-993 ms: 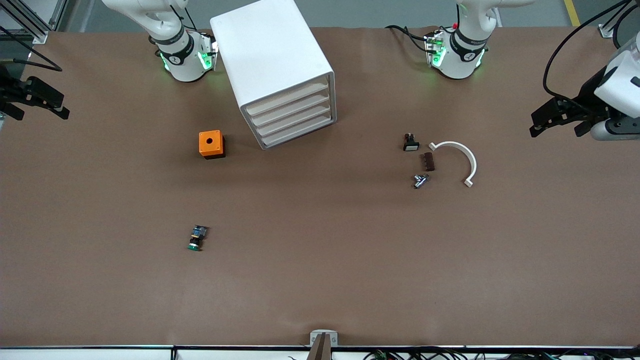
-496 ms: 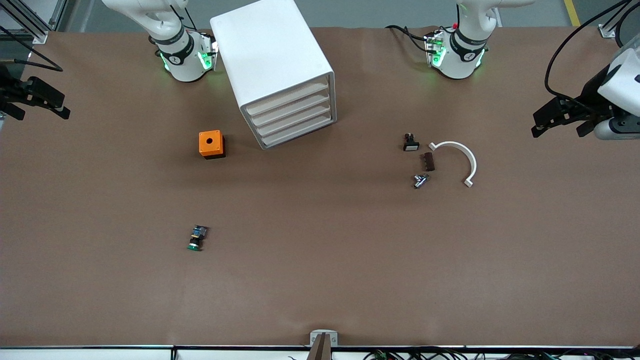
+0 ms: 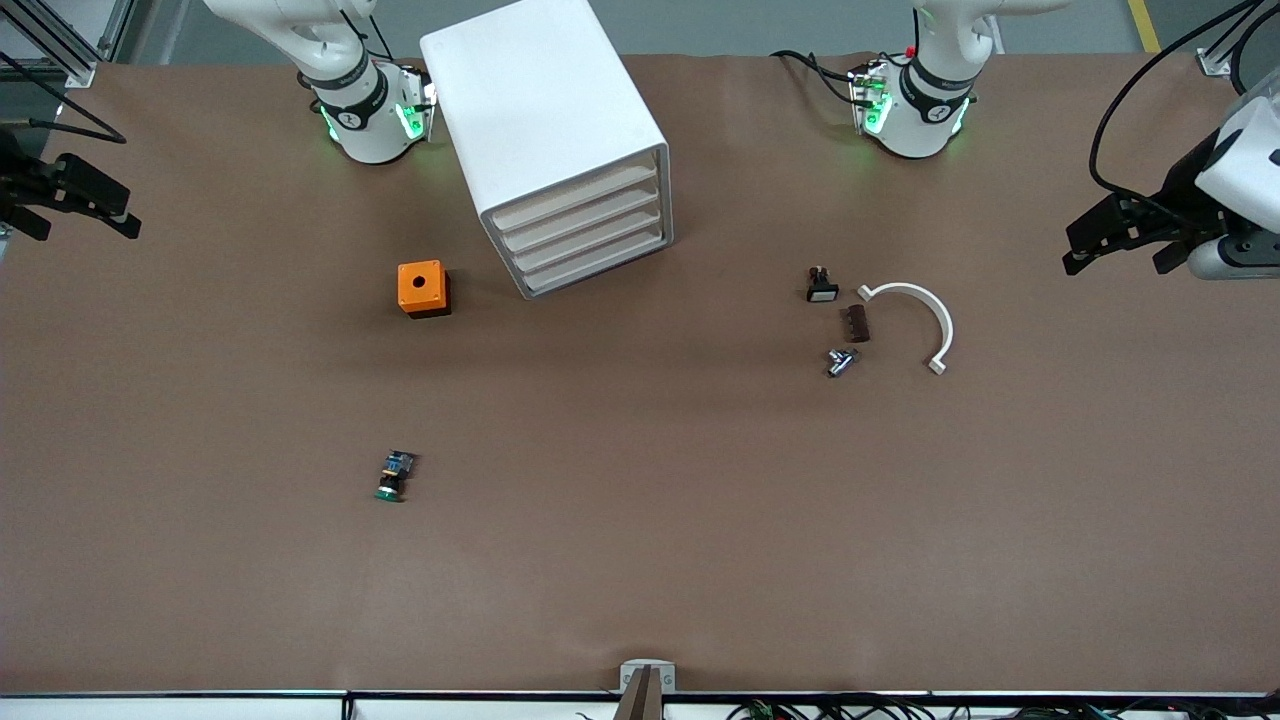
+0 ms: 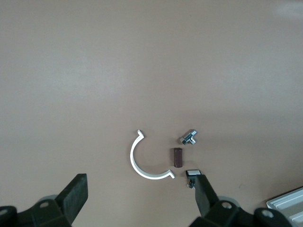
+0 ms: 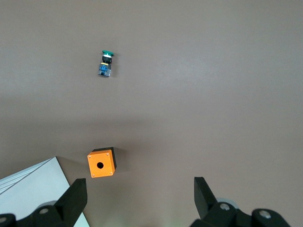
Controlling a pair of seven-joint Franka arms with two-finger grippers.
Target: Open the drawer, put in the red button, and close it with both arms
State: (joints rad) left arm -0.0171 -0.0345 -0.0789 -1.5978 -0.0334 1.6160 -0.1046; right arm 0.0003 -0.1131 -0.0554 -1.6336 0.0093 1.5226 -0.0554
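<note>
The white cabinet (image 3: 540, 100) stands between the two arm bases, and a corner of it shows in the right wrist view (image 5: 28, 189). All four of its drawers are pushed in, and the drawer (image 3: 575, 195) is the uppermost. The red button is out of view. My left gripper (image 3: 1112, 262) hangs open over the table's edge at the left arm's end; its wrist view shows it (image 4: 139, 189) with nothing between the fingers. My right gripper (image 3: 88, 233) hangs open over the right arm's end, also empty (image 5: 138, 189).
An orange box with a hole (image 3: 423, 288) sits beside the cabinet. A green-capped button (image 3: 391, 477) lies nearer the front camera. Toward the left arm's end lie a white-faced black switch (image 3: 821, 286), a brown block (image 3: 855, 323), a metal fitting (image 3: 840, 361) and a white curved clip (image 3: 925, 320).
The left gripper has stayed in place. The right arm and everything on the table have stayed put.
</note>
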